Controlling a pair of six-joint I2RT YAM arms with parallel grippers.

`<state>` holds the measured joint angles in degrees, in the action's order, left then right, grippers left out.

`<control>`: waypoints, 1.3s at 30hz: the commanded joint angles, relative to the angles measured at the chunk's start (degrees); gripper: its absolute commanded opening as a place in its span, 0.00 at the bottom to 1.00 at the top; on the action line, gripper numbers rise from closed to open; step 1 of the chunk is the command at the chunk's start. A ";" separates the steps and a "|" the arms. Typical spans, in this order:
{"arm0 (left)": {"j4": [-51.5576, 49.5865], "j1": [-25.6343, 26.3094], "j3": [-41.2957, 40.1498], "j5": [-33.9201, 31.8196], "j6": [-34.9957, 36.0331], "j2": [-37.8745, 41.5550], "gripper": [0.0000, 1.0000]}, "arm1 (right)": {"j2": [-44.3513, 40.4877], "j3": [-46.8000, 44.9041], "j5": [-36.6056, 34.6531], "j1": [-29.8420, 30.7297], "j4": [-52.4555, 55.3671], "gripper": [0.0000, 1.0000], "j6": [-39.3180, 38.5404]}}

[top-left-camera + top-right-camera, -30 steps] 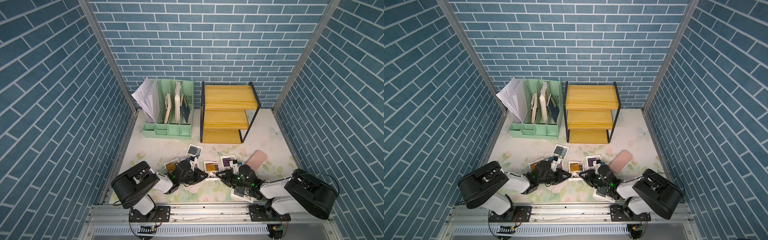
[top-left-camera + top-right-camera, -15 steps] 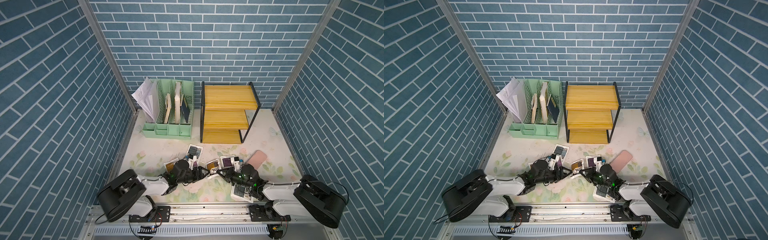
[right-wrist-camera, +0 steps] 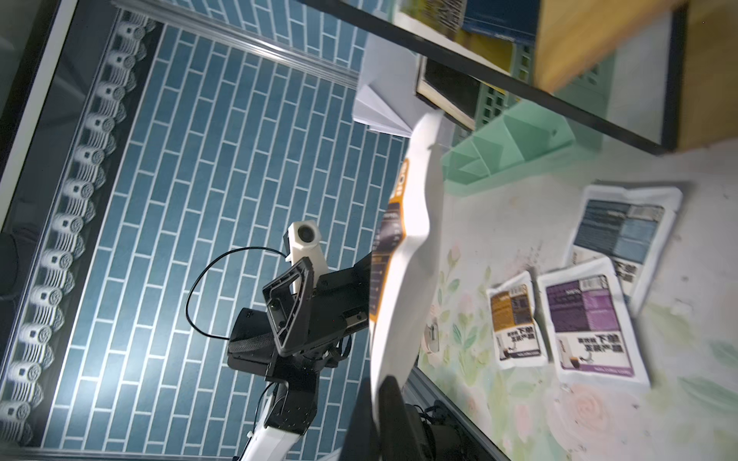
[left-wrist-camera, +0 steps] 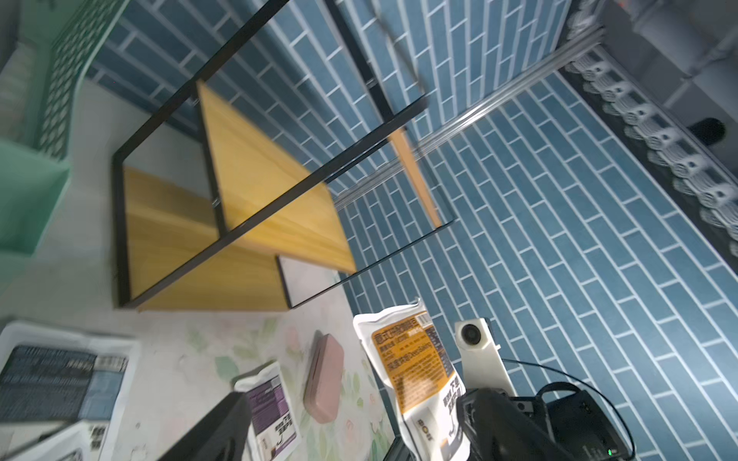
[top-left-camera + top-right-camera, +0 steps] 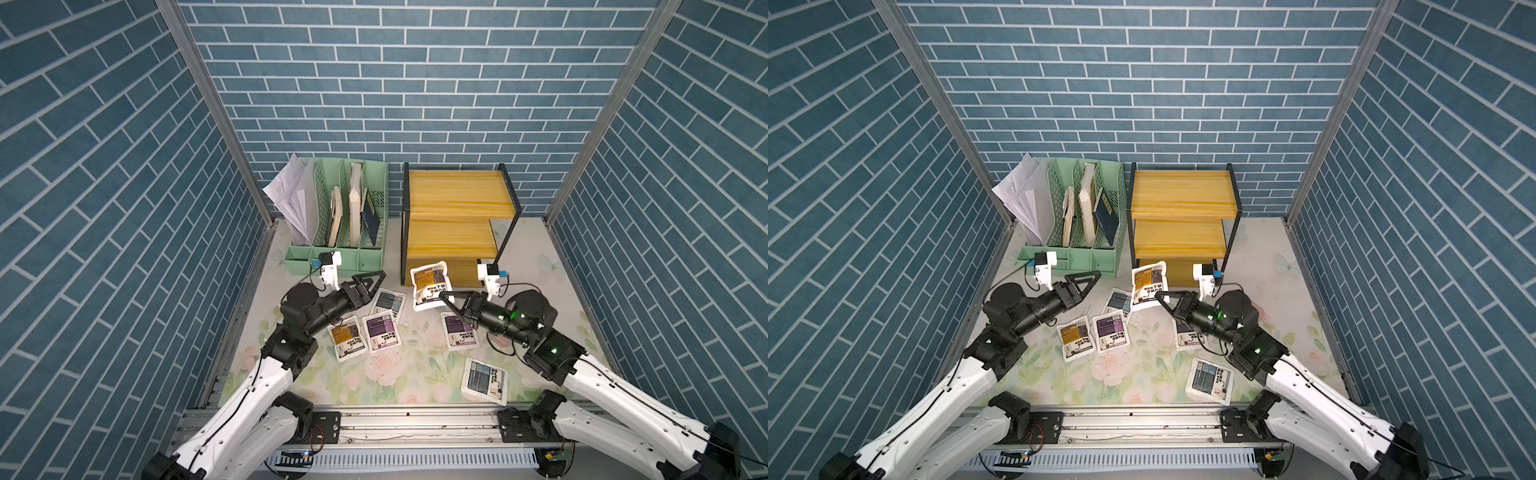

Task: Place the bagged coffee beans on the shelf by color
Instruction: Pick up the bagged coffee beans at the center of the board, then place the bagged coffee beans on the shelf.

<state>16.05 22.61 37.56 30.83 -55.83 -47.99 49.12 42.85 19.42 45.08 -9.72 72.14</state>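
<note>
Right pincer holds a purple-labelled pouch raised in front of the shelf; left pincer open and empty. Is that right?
Only the colour is wrong: the pouch in the right pincer has an orange-brown label, as both top views show. It is raised in front of the shelf, and the left pincer is open and empty.

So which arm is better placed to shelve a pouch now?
Right: the right gripper is shut on an orange pouch lifted before the shelf; the left gripper is open and empty.

Shelf front open (black frame posts flank); organizer beside.
</note>
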 commanded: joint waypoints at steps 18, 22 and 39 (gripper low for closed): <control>-2.34 -2.04 18.69 3.79 37.80 -5.96 0.87 | 44.00 62.86 6.41 -19.50 27.53 0.00 -25.00; -2.72 -2.05 18.41 2.22 42.12 -5.48 1.00 | 48.10 66.38 6.60 -19.50 29.81 0.00 -25.79; -7.22 -2.07 18.69 -0.06 48.88 -5.48 1.00 | 58.58 77.09 5.25 -19.83 38.16 0.32 -29.25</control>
<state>9.80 20.91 55.27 30.92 -8.62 -54.35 106.91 117.64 26.06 25.23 25.10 45.56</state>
